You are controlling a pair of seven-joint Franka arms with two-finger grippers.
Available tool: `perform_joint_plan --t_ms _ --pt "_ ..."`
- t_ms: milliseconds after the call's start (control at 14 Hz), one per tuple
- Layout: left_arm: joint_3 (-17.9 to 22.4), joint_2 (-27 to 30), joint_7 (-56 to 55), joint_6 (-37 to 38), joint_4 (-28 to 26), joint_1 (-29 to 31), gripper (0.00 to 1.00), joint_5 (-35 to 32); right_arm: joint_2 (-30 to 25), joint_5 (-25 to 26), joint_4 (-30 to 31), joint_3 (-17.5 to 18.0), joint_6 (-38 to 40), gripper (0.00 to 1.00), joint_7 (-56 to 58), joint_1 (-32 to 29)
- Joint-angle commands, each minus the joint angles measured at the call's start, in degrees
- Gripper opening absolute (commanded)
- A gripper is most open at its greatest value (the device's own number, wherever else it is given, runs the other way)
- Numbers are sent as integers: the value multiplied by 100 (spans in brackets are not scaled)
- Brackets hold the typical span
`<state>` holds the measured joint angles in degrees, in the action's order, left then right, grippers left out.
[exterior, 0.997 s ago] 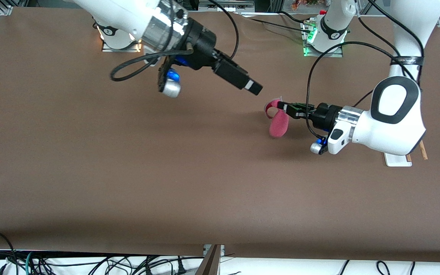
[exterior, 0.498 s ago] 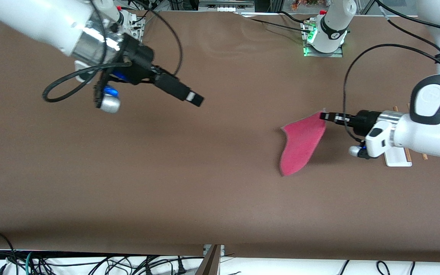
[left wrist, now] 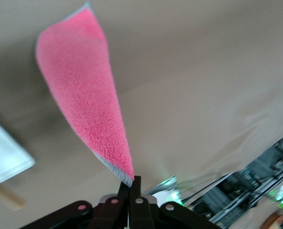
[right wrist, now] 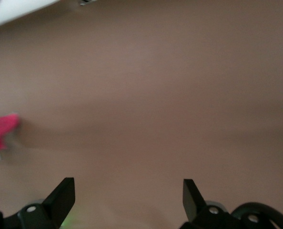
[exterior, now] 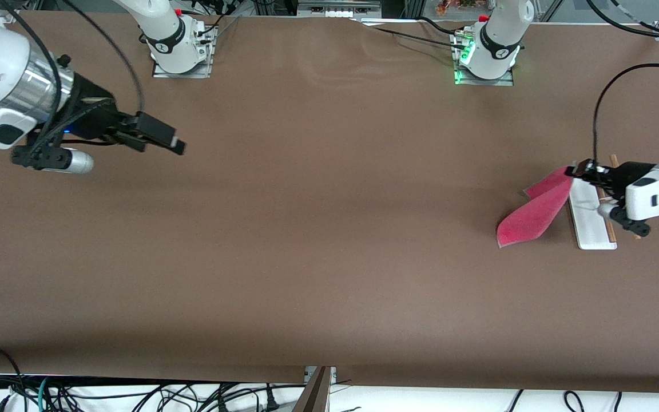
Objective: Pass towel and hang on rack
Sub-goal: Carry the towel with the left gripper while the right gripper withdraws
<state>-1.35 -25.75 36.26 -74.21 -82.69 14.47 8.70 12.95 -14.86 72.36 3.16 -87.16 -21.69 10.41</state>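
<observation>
The pink-red towel (exterior: 532,216) hangs by one corner from my left gripper (exterior: 576,170), which is shut on it at the left arm's end of the table. The towel droops over the brown table beside the rack's white base (exterior: 591,220). The left wrist view shows the towel (left wrist: 82,95) pinched between the closed fingers (left wrist: 130,187), with its grey edge at the pinch. The rack's wooden rods (exterior: 612,229) show partly under the left arm. My right gripper (exterior: 176,147) is open and empty over the right arm's end of the table; in its wrist view the gripper (right wrist: 128,191) holds nothing, and the towel (right wrist: 1,129) shows far off.
The brown table covering (exterior: 306,229) spans the whole workspace. The two arm bases (exterior: 178,46) (exterior: 487,54) stand along the edge farthest from the front camera. Cables hang below the table's near edge.
My left gripper has carried the towel from mid-table toward the left arm's end, up to the rack. My right arm has drawn back to its own end of the table.
</observation>
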Motion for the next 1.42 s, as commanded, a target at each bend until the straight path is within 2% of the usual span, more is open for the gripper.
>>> perform_joint_plan --t_ms 0,71,285,641,854,1353 --pt "-59 -62 968 126 148 519 0 -508 -424 1016 481 -69 356 100 831 -39" --pt "-59 -53 1214 126 148 730 0 -657 -424 1264 472 -209 471 100 1051 -39" --pt "-50 -71 1857 47 306 1013 0 -975 -416 1397 446 -535 481 100 1720 -39" --pt "46 -237 2367 -682 359 1364 0 -1292 -363 1661 446 -527 455 100 1686 5" --pt "47 -351 2982 -1358 359 1593 0 -1511 -345 1609 446 -544 429 100 1660 -12" --pt "64 -887 3484 -2607 359 1997 0 -1696 -152 1565 253 -492 481 100 1668 23"
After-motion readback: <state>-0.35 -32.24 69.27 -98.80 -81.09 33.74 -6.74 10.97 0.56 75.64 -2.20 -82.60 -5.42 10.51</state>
